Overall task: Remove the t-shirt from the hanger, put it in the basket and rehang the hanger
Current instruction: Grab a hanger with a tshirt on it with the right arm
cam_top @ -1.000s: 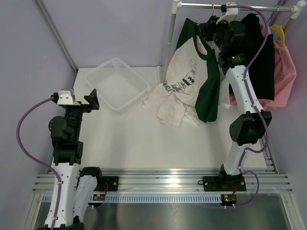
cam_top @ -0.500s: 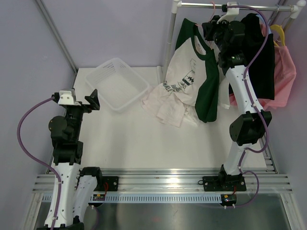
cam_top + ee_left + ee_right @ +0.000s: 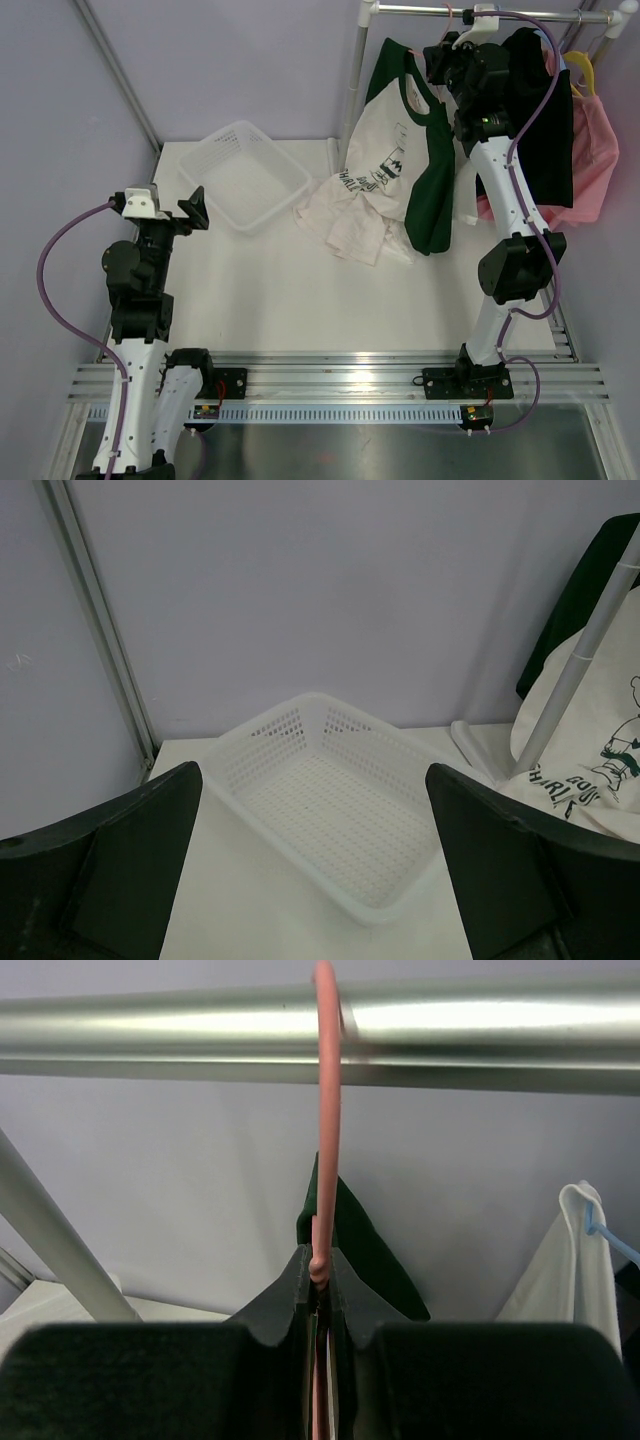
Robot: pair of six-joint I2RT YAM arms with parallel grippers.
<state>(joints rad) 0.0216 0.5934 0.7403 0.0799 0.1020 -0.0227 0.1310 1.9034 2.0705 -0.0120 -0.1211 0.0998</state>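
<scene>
Where the hanger (image 3: pixel 326 1110) hooks the rail (image 3: pixel 150 1030), no other garment crowds it.

The right gripper (image 3: pixel 319 1265) is closing: its fingers (image 3: pixel 290 1295) are coming together and now pinching the thin stem of the pink hanger (image 3: pixel 325 1110) from both sides, just below the hook that is lying over the rail (image 3: pixel 150 1035). In the top view the right wrist is shifting slightly sideways and uncovering more of the green collar. The t-shirt (image 3: pixel 385 150) is swinging a little to the left with its chest print and hanging green sleeve. The left arm (image 3: pixel 140 270) is edging very slightly to the right.
</scene>
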